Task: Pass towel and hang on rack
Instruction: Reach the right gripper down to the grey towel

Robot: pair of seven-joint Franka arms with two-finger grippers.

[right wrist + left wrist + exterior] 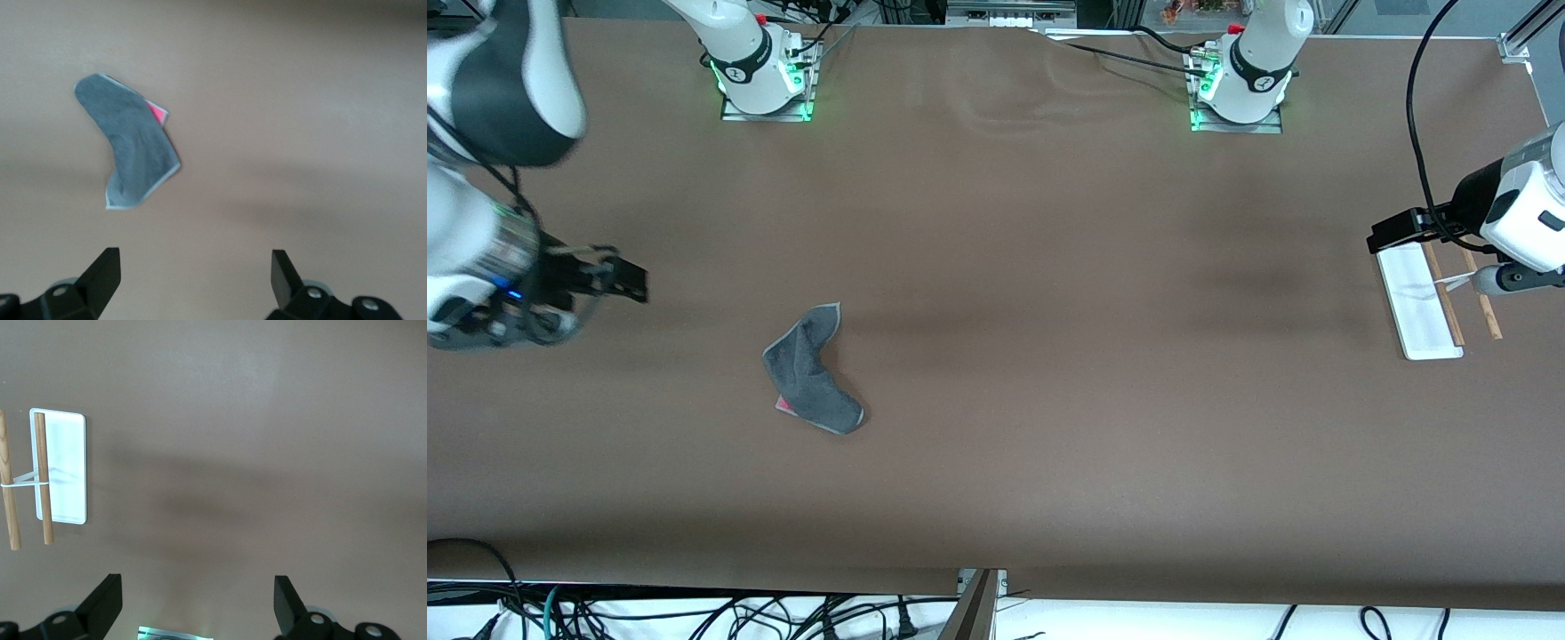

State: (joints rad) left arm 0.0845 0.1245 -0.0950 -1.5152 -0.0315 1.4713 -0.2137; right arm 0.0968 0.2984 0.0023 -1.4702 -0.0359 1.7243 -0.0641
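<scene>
The towel (814,372) lies crumpled and flat on the table toward the right arm's end, dark grey with a pale edge and a pink-red patch (784,405) peeking out. In the right wrist view the towel (133,147) lies ahead of the open, empty right gripper (195,253), which hangs high and apart from it. The rack (1423,302) stands at the left arm's end, a white base with two wooden rods (1482,307). The left gripper (197,580) hovers open and empty beside the rack (67,467), whose rods (43,480) show clearly.
Brown cloth covers the table (1049,267). Both arm bases (760,80) (1240,89) stand along the edge farthest from the front camera. A black cable (1418,133) loops above the rack's end, and loose cables (694,613) lie below the near edge.
</scene>
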